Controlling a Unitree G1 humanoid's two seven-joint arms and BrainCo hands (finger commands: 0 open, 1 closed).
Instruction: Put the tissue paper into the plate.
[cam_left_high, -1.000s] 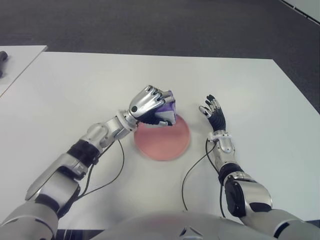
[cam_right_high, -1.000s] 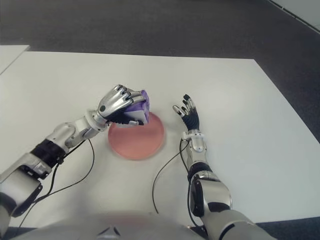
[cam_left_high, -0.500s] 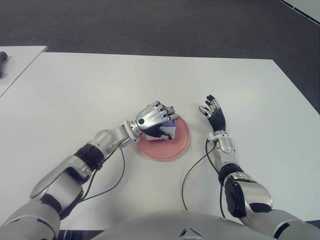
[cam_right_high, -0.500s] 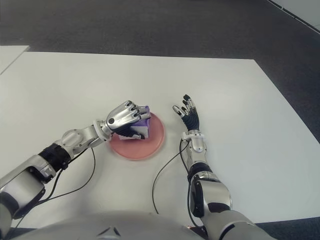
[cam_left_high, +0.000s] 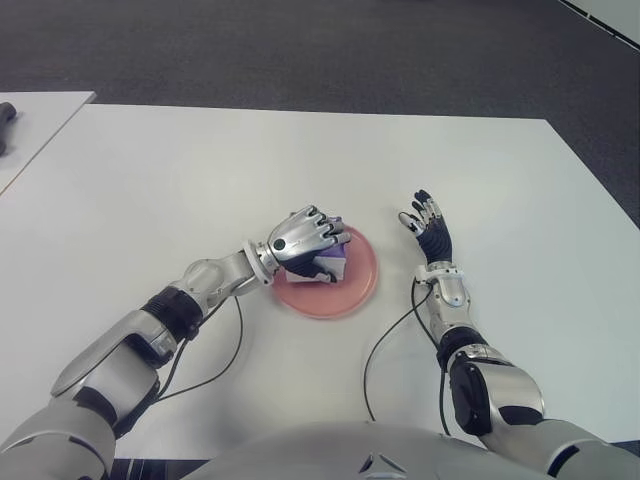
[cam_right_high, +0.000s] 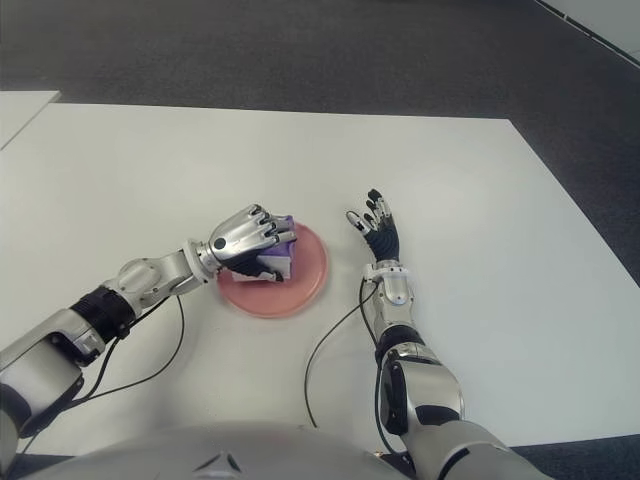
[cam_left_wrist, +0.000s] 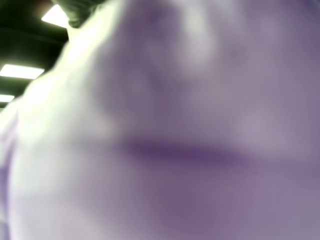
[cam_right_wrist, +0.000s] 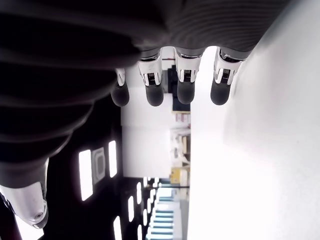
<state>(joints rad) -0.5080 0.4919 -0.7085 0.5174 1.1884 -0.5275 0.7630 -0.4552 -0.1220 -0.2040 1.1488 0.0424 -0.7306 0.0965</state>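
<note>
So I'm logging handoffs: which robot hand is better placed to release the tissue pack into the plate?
The left robot hand: it already grips the tissue pack over the pink plate. The right robot hand is open beside the plate, on its right, holding nothing.

We see a white table (cam_left_high: 180, 170), dark carpet (cam_left_high: 300, 50) beyond, and another white table (cam_left_high: 30, 120) at far left.

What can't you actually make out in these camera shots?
- Tissue paper: mostly covered by the left hand in the eye views; the left wrist view is only a purple blur.
- Whether the tissue already touches the plate: hidden under the hand.
- Dark object on the neighbouring table: cut off by the edge.
</note>
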